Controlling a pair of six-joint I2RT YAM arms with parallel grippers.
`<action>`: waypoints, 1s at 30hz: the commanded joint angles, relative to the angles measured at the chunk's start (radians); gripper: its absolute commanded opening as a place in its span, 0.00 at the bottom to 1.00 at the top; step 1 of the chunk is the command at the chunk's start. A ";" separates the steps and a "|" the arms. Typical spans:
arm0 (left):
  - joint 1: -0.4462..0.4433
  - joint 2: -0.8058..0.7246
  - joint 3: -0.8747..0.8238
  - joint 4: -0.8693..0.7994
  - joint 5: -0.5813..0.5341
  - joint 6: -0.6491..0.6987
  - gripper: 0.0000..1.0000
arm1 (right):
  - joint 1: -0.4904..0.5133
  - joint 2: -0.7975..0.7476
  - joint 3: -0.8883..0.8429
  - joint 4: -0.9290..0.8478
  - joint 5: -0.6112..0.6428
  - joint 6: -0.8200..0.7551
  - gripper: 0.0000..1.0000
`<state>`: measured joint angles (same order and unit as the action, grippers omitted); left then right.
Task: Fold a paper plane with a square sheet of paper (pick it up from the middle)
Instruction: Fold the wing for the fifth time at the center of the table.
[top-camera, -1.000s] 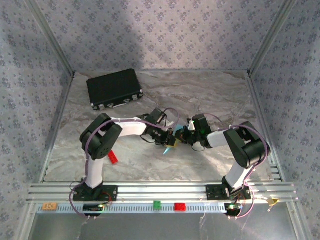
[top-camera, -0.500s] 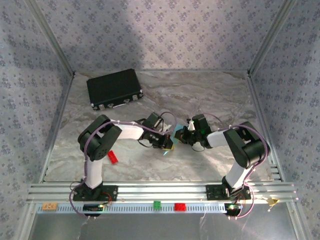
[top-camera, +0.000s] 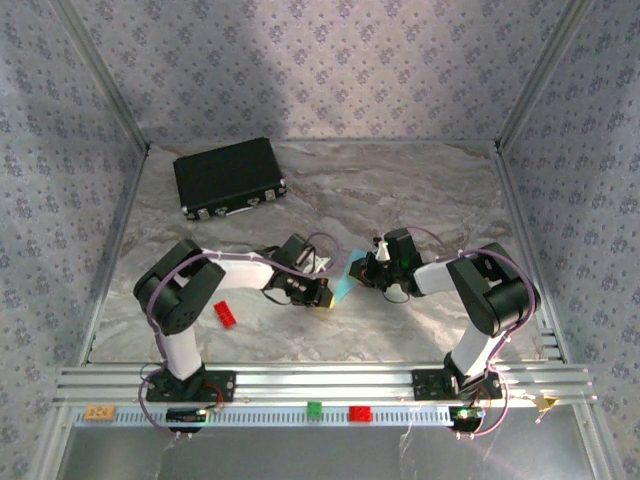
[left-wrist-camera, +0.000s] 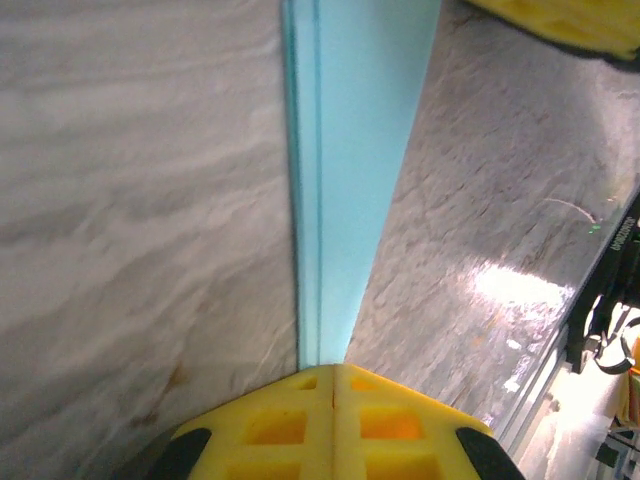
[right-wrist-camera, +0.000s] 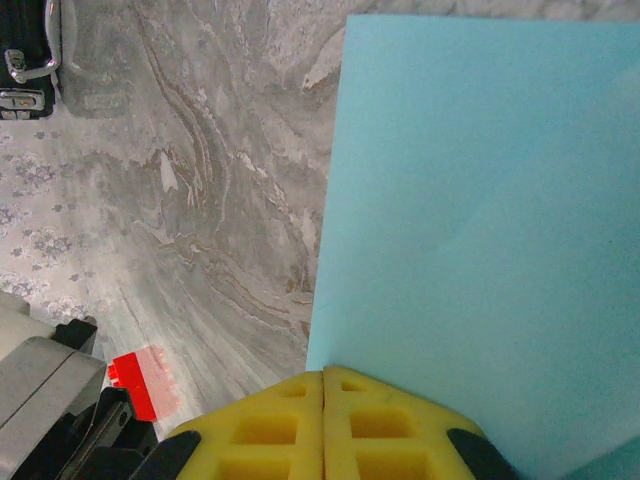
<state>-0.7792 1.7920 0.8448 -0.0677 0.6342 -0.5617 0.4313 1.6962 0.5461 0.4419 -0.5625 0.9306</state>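
The light-blue sheet of paper (top-camera: 343, 284), folded into layers, hangs just above the table's middle between my two grippers. My left gripper (top-camera: 325, 297) is shut on its left end; in the left wrist view the yellow jaws (left-wrist-camera: 332, 372) meet on the paper (left-wrist-camera: 355, 150), which runs away edge-on in stacked layers. From the right, my right gripper (top-camera: 362, 272) is shut on it too. In the right wrist view the closed yellow jaws (right-wrist-camera: 323, 375) pinch the paper's broad flat face (right-wrist-camera: 480, 200), which carries a faint diagonal crease. The arms hide its full outline.
A black case (top-camera: 230, 175) lies at the back left. One small red brick (top-camera: 225, 314) sits on the table beside the left arm. On the front rail are a green brick (top-camera: 314, 408), a red brick (top-camera: 359, 413) and an orange piece (top-camera: 98, 411). Patterned walls enclose the table.
My left arm has swung left and lower, carrying its gripper toward the front. The paper now spans between both grippers. The right arm has barely moved.
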 joint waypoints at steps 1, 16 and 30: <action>-0.001 -0.031 -0.042 -0.148 -0.058 0.002 0.00 | -0.010 0.052 -0.029 -0.140 0.092 -0.037 0.08; 0.012 -0.074 0.073 -0.082 0.014 -0.012 0.00 | -0.009 0.048 -0.028 -0.133 0.083 -0.037 0.08; 0.009 0.176 0.276 -0.079 -0.039 0.023 0.00 | -0.009 0.042 -0.032 -0.123 0.079 -0.031 0.08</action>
<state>-0.7704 1.9316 1.0828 -0.1192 0.6415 -0.5724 0.4313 1.6962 0.5461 0.4438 -0.5655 0.9260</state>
